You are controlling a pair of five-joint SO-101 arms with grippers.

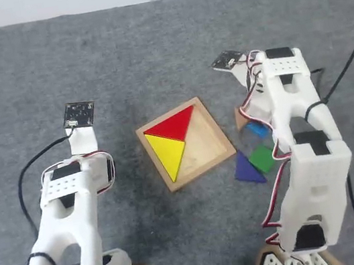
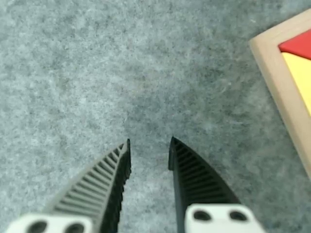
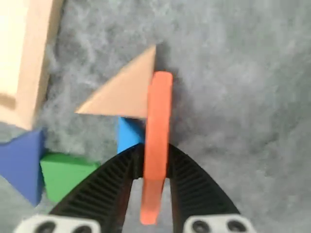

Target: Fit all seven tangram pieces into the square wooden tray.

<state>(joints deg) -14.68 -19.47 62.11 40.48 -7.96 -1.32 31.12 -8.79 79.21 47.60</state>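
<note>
The square wooden tray (image 1: 203, 147) lies between the arms, tilted, with a red triangle (image 1: 172, 125) and a yellow triangle (image 1: 167, 152) inside. Beside its right edge rest a dark blue triangle (image 1: 246, 169), a green square (image 1: 261, 158), a light blue piece (image 1: 257, 129) and a tan triangle (image 1: 240, 117). My right gripper (image 3: 155, 148) is shut on an orange piece (image 3: 156, 111), held on edge just above the tan triangle (image 3: 121, 92) and the light blue piece (image 3: 129, 133). Over bare carpet left of the tray (image 2: 279, 73), my left gripper (image 2: 149, 141) is open with nothing in it.
Grey carpet covers the whole table. The right arm (image 1: 297, 119) hangs over the loose pieces and hides part of them from above. Black cables trail off at the left (image 1: 25, 181) and the right (image 1: 349, 63). Open carpet stretches beyond the tray.
</note>
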